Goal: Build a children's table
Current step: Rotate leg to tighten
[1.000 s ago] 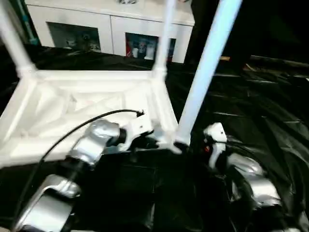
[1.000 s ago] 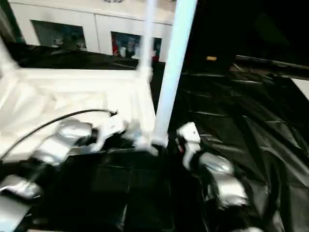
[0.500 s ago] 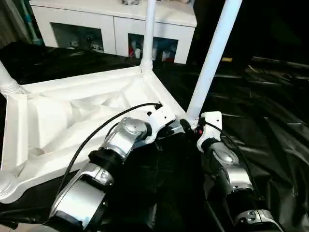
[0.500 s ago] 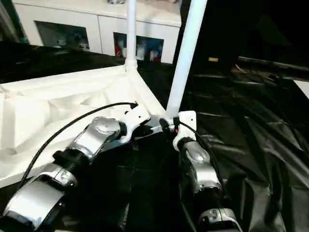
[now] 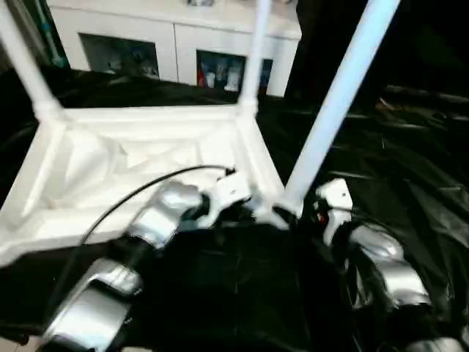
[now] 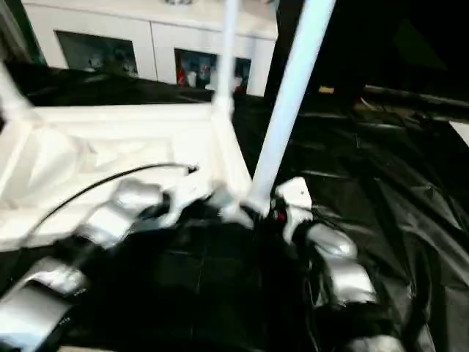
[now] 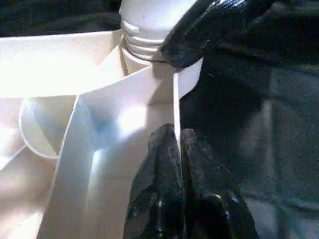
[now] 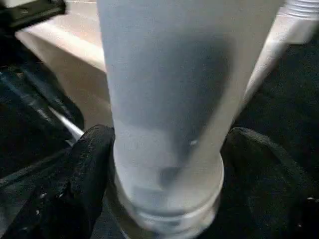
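Note:
The children's table [image 5: 146, 116] lies upside down on the black cloth, ribbed underside up. Legs stand in its far left corner [image 5: 26, 70], its far right corner [image 5: 253, 62] and its near right corner [image 5: 330, 117]. My left gripper [image 5: 253, 209] is at the near right corner. The left wrist view has its fingers [image 7: 167, 164] shut on the thin white rim [image 7: 175, 99] of the top. My right gripper [image 5: 297, 214] is at the base of the near right leg, one finger [image 8: 94, 164] on each side of the tube [image 8: 174, 89], shut on it.
The black-cloth-covered work table [image 5: 410, 161] stretches to the right and front of the children's table. A white cabinet with glass doors [image 5: 176, 37] stands behind it. My silver forearms [image 5: 110, 293] reach in from the front edge.
The whole picture has shifted and blurred. The upturned top has swung round, so its far edge now runs level instead of slanting. Both grippers keep their holds at the near right corner.

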Controlling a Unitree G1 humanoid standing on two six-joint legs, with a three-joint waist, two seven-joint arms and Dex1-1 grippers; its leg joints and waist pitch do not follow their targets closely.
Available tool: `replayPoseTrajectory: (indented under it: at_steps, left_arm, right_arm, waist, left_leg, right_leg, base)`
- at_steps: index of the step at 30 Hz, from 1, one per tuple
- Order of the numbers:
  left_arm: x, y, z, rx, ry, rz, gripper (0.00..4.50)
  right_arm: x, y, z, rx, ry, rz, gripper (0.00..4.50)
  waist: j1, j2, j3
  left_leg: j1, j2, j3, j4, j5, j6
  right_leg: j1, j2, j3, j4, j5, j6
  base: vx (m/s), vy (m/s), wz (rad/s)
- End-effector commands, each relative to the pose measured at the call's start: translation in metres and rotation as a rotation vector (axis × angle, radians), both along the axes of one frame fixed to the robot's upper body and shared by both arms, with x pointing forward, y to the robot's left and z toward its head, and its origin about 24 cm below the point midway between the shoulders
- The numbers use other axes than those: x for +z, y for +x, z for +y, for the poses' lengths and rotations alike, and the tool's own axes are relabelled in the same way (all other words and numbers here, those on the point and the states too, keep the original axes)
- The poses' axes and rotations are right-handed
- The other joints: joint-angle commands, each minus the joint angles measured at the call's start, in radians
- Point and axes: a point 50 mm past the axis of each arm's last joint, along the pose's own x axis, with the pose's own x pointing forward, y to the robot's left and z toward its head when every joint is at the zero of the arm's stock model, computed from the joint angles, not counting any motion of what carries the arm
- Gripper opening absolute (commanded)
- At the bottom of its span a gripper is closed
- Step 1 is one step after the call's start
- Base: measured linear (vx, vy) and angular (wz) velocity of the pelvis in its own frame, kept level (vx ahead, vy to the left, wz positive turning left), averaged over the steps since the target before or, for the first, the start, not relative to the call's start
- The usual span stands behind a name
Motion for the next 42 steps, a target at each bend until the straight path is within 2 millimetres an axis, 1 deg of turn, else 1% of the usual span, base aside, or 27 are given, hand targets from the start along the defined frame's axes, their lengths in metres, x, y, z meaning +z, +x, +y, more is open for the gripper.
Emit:
replayPoseTrajectory:
  at_steps: [1,5,6,8,10,11,13,17,19,21,23,24,25,27,28,29,30,31,33,34,35,36,37,38,39,41,42]
  left_arm:
    - [-0.011,-0.016,-0.006,-0.111,-0.018,0.074,0.00]
    - [-0.011,-0.018,-0.003,-0.114,-0.014,0.077,0.00]
    - [-0.012,-0.017,-0.002,-0.111,-0.011,0.076,0.00]
    - [-0.011,-0.018,0.000,-0.111,-0.012,0.076,0.00]
    - [-0.011,-0.018,0.000,-0.111,-0.012,0.077,0.00]
    - [-0.011,-0.018,0.000,-0.111,-0.012,0.077,0.00]
    - [-0.011,-0.019,0.001,-0.108,-0.012,0.078,0.00]
    - [-0.011,-0.019,0.001,-0.105,-0.010,0.079,0.00]
    - [-0.011,-0.018,0.001,-0.096,-0.012,0.077,0.00]
    - [-0.012,-0.016,-0.002,-0.069,-0.018,0.079,0.00]
    - [-0.014,-0.013,-0.005,-0.031,-0.022,0.080,0.00]
    - [-0.014,-0.012,-0.006,-0.015,-0.023,0.081,0.00]
    - [-0.014,-0.011,-0.006,-0.007,-0.022,0.080,0.00]
    - [-0.018,0.000,-0.015,0.111,-0.012,0.056,0.00]
    - [-0.018,0.005,-0.020,0.160,-0.015,0.041,0.00]
    - [-0.018,0.007,-0.022,0.187,-0.018,0.032,0.00]
    - [-0.016,0.012,-0.030,0.225,-0.029,0.016,0.00]
    - [-0.016,0.014,-0.032,0.246,-0.028,0.010,0.00]
    - [-0.015,0.017,-0.038,0.288,-0.022,-0.001,0.00]
    - [-0.015,0.021,-0.043,0.345,-0.015,-0.007,0.00]
    - [-0.015,0.021,-0.043,0.345,-0.015,-0.007,0.00]
    - [-0.016,0.024,-0.050,0.381,-0.005,-0.014,0.00]
    - [-0.016,0.025,-0.053,0.397,-0.002,-0.018,0.00]
    - [-0.016,0.025,-0.055,0.398,0.000,-0.019,0.00]
    - [-0.016,0.026,-0.056,0.400,0.002,-0.019,0.00]
    - [-0.016,0.026,-0.056,0.401,0.007,-0.021,0.00]
    - [-0.017,0.025,-0.056,0.394,0.011,-0.020,0.00]
  right_arm:
    - [0.010,0.003,-0.012,-0.008,-0.012,-0.046,3.77]
    - [0.009,0.000,-0.011,0.037,-0.019,-0.027,3.77]
    - [0.007,0.000,-0.010,0.043,-0.022,-0.022,3.51]
    - [0.007,0.000,-0.009,0.051,-0.023,-0.017,3.51]
    - [0.007,-0.001,-0.009,0.056,-0.019,-0.013,3.31]
    - [0.006,-0.001,-0.009,0.057,-0.016,-0.011,3.31]
    - [0.006,-0.001,-0.008,0.060,-0.007,-0.007,3.06]
    - [0.006,-0.001,-0.008,0.055,0.002,-0.006,2.78]
    - [0.006,0.000,-0.008,0.040,0.006,-0.006,2.72]
    - [0.003,0.002,-0.010,-0.024,0.003,-0.002,2.72]
    - [-0.001,0.007,-0.012,-0.118,-0.015,0.006,2.70]
    - [-0.003,0.009,-0.014,-0.160,-0.024,0.012,2.69]
    - [-0.004,0.010,-0.014,-0.173,-0.025,0.013,2.69]
    - [-0.013,0.019,-0.020,-0.387,-0.047,0.045,2.69]
    - [-0.016,0.021,-0.020,-0.449,-0.061,0.055,2.69]
    - [-0.018,0.022,-0.020,-0.481,-0.070,0.059,2.69]
    - [-0.021,0.024,-0.019,-0.532,-0.107,0.063,2.69]
    - [-0.022,0.025,-0.019,-0.554,-0.109,0.067,2.69]
    - [-0.023,0.028,-0.017,-0.604,-0.111,0.078,2.69]
    - [-0.025,0.031,-0.013,-0.652,-0.099,0.090,2.69]
    - [-0.025,0.031,-0.013,-0.652,-0.099,0.090,2.69]
    - [-0.025,0.034,-0.005,-0.685,-0.091,0.093,2.69]
    - [-0.024,0.036,0.002,-0.692,-0.082,0.094,2.69]
    - [-0.024,0.037,0.006,-0.688,-0.075,0.093,2.69]
    - [-0.023,0.038,0.010,-0.683,-0.072,0.090,2.69]
    - [-0.023,0.038,0.015,-0.670,-0.071,0.083,2.69]
    - [-0.022,0.038,0.017,-0.659,-0.048,0.082,3.04]
  waist:
    - [-0.001,-0.004,-0.061]
    - [0.000,-0.007,-0.061]
    - [0.001,-0.009,-0.062]
    - [0.001,-0.008,-0.061]
    - [0.000,-0.008,-0.060]
    - [0.000,-0.008,-0.060]
    - [0.000,-0.006,-0.060]
    - [-0.001,-0.005,-0.061]
    - [0.000,-0.006,-0.061]
    - [0.000,-0.006,-0.061]
    - [-0.001,-0.006,-0.060]
    - [-0.004,-0.005,-0.057]
    - [-0.005,-0.005,-0.057]
    - [-0.010,-0.004,-0.055]
    - [-0.013,-0.006,-0.058]
    - [-0.013,-0.006,-0.058]
    - [-0.011,-0.006,-0.058]
    - [-0.011,-0.008,-0.058]
    - [-0.009,-0.006,-0.062]
    - [-0.007,-0.006,-0.062]
    - [-0.008,-0.007,-0.062]
    - [-0.005,-0.007,-0.064]
    - [-0.006,-0.003,-0.066]
    - [-0.006,-0.003,-0.066]
    - [-0.003,-0.006,-0.068]
    - [-0.002,-0.005,-0.068]
    - [-0.002,-0.007,-0.067]
  left_leg:
    - [0.007,0.064,-0.028,-0.070,-0.186,0.051]
    - [0.006,0.062,-0.025,-0.066,-0.159,0.060]
    - [0.005,0.061,-0.025,-0.065,-0.145,0.065]
    - [0.005,0.061,-0.025,-0.065,-0.144,0.066]
    - [0.007,0.061,-0.025,-0.066,-0.156,0.064]
    - [0.006,0.062,-0.026,-0.067,-0.158,0.062]
    - [0.006,0.062,-0.026,-0.067,-0.159,0.059]
    - [0.007,0.061,-0.026,-0.067,-0.160,0.057]
    - [0.007,0.061,-0.026,-0.066,-0.156,0.057]
    - [0.008,0.060,-0.025,-0.066,-0.153,0.057]
    - [0.008,0.060,-0.025,-0.067,-0.161,0.051]
    - [0.008,0.059,-0.027,-0.070,-0.185,0.036]
    - [0.009,0.059,-0.028,-0.070,-0.196,0.032]
    - [0.011,0.058,-0.029,-0.072,-0.214,0.015]
    - [0.013,0.056,-0.031,-0.072,-0.230,-0.006]
    - [0.013,0.056,-0.031,-0.072,-0.230,-0.006]
    - [0.014,0.056,-0.029,-0.070,-0.224,-0.001]
    - [0.015,0.055,-0.029,-0.069,-0.225,0.003]
    - [0.011,0.052,-0.029,-0.068,-0.205,0.015]
    - [0.011,0.053,-0.028,-0.067,-0.197,0.023]
    - [0.010,0.052,-0.026,-0.066,-0.195,0.025]
    - [0.012,0.052,-0.026,-0.066,-0.184,0.027]
    - [0.011,0.050,-0.025,-0.065,-0.170,0.029]
    - [0.011,0.050,-0.025,-0.065,-0.170,0.029]
    - [0.009,0.050,-0.025,-0.064,-0.159,0.038]
    - [0.008,0.050,-0.025,-0.063,-0.148,0.048]
    - [0.008,0.051,-0.023,-0.063,-0.148,0.060]
  right_leg:
    - [0.041,-0.091,0.050,-0.078,-0.241,-0.201]
    - [0.042,-0.089,0.050,-0.074,-0.197,-0.212]
    - [0.044,-0.089,0.049,-0.071,-0.183,-0.214]
    - [0.043,-0.090,0.049,-0.072,-0.185,-0.214]
    - [0.042,-0.089,0.049,-0.074,-0.208,-0.209]
    - [0.042,-0.090,0.049,-0.074,-0.214,-0.208]
    - [0.042,-0.089,0.049,-0.074,-0.216,-0.206]
    - [0.042,-0.089,0.049,-0.074,-0.210,-0.207]
    - [0.042,-0.089,0.049,-0.073,-0.201,-0.209]
    - [0.042,-0.088,0.049,-0.073,-0.198,-0.210]
    - [0.040,-0.088,0.049,-0.075,-0.219,-0.206]
    - [0.039,-0.089,0.048,-0.081,-0.272,-0.193]
    - [0.038,-0.090,0.048,-0.083,-0.291,-0.189]
    - [0.032,-0.089,0.048,-0.088,-0.335,-0.178]
    - [0.034,-0.090,0.047,-0.091,-0.373,-0.165]
    - [0.034,-0.090,0.047,-0.091,-0.373,-0.165]
    - [0.031,-0.089,0.049,-0.092,-0.345,-0.162]
    - [0.032,-0.089,0.049,-0.092,-0.340,-0.162]
    - [0.037,-0.090,0.049,-0.088,-0.309,-0.164]
    - [0.036,-0.090,0.049,-0.087,-0.287,-0.167]
    - [0.035,-0.087,0.049,-0.086,-0.276,-0.170]
    - [0.037,-0.087,0.048,-0.084,-0.257,-0.174]
    - [0.037,-0.086,0.048,-0.081,-0.223,-0.181]
    - [0.037,-0.086,0.048,-0.081,-0.223,-0.181]
    - [0.041,-0.088,0.047,-0.077,-0.190,-0.185]
    - [0.042,-0.087,0.047,-0.074,-0.159,-0.192]
    - [0.042,-0.088,0.046,-0.074,-0.145,-0.199]
  base:
    - [0.000,0.000,0.00]
    - [0.000,0.000,0.00]
    - [0.000,0.000,0.00]
    - [0.000,0.000,0.00]
    - [0.000,0.000,0.00]
    - [0.000,0.000,0.00]
    - [0.000,0.000,0.00]
    - [0.000,0.000,0.00]
    - [0.000,0.000,0.00]
    - [0.000,0.000,0.00]
    - [0.000,0.000,0.00]
    - [0.000,0.000,0.00]
    - [0.000,0.000,0.00]
    - [0.000,0.000,0.00]
    - [0.000,0.000,0.00]
    - [0.000,0.000,0.00]
    - [0.000,0.000,0.00]
    - [0.000,0.000,0.00]
    - [0.000,0.000,0.00]
    - [0.000,0.000,0.00]
    - [0.000,0.000,0.00]
    - [0.000,0.000,0.00]
    - [0.000,0.000,0.00]
    - [0.000,0.000,0.00]
    - [0.000,0.000,0.00]
    - [0.000,0.000,0.00]
    - [0.000,0.000,0.00]
